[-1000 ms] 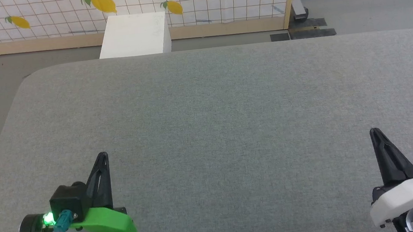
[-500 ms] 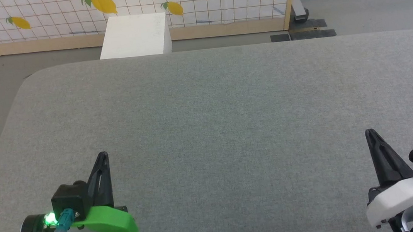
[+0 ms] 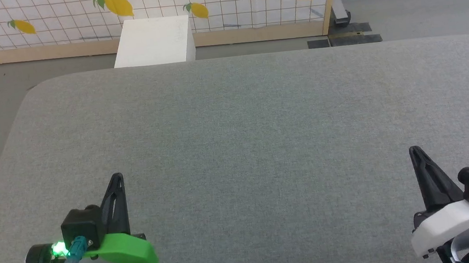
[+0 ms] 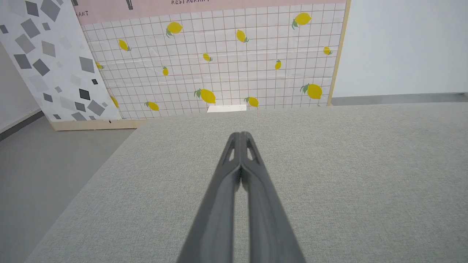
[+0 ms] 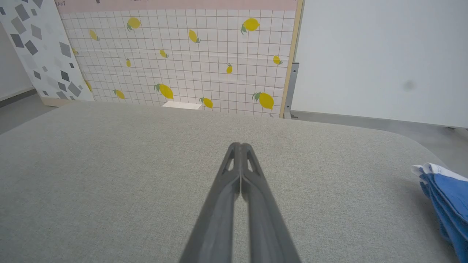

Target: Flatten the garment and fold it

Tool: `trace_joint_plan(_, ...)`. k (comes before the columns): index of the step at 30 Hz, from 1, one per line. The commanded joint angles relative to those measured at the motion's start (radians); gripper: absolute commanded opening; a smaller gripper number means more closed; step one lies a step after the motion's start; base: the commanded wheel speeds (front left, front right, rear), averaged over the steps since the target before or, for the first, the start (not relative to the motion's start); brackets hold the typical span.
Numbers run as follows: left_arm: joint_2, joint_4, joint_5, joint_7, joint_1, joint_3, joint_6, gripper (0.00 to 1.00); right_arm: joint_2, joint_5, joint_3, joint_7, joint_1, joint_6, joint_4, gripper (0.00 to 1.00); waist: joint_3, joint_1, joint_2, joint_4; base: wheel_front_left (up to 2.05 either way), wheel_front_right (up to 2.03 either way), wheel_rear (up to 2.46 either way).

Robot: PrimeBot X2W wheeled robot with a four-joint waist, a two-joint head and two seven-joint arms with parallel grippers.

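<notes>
Right claw (image 5: 240, 146) clenched, empty; garment (image 5: 445, 195) lies well off to its right; left claw (image 4: 240, 135) clenched too.

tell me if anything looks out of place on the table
Yes: the garment lies by the table's right edge, off to the side of the right gripper, rather than spread in the middle. That gripper and the left gripper are shut and empty.

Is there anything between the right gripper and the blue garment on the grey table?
Nothing visible stands between them. In the right wrist view, bare grey table separates the shut right gripper from the blue garment, lying off to its right.
</notes>
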Motion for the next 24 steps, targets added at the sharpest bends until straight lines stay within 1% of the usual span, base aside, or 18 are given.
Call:
trace_joint_plan(1, -0.012, 0.003, 0.017, 0.005, 0.014, 0.010, -0.007, 0.00, 0.006, -0.010, 0.004, -0.004, -0.017, -0.001, 0.006, 0.00, 0.000, 0.0000, 0.0000, 0.000, 0.00, 0.00, 0.00)
trace_joint_plan(24, -0.083, 0.013, 0.092, 0.028, 0.023, 0.074, -0.042, 0.00, 0.013, -0.032, 0.023, -0.006, -0.030, -0.001, 0.026, 0.00, -0.005, 0.0000, 0.0000, 0.001, 0.00, 0.00, 0.00)
